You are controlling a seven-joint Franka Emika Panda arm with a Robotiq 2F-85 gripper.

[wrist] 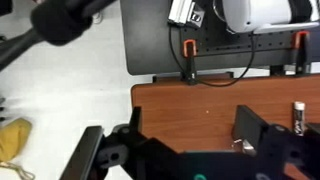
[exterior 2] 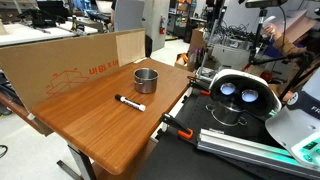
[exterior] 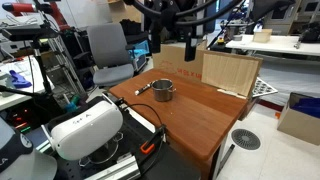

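the room was a crowded lab with a pale floor [exterior: 270,150]. a wooden table [exterior: 200,115] stood in the middle, with a cardboard sheet [exterior 2: 70,60] upright along one edge. a grey office chair [exterior: 108,50] was near it, and a white desk [exterior: 275,45] further back.

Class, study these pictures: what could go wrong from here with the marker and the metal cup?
1. The marker lies loose on the table; a nudge from the open gripper might roll it away.
2. The metal cup stands close beside the marker, so a reach for one could knock the other.
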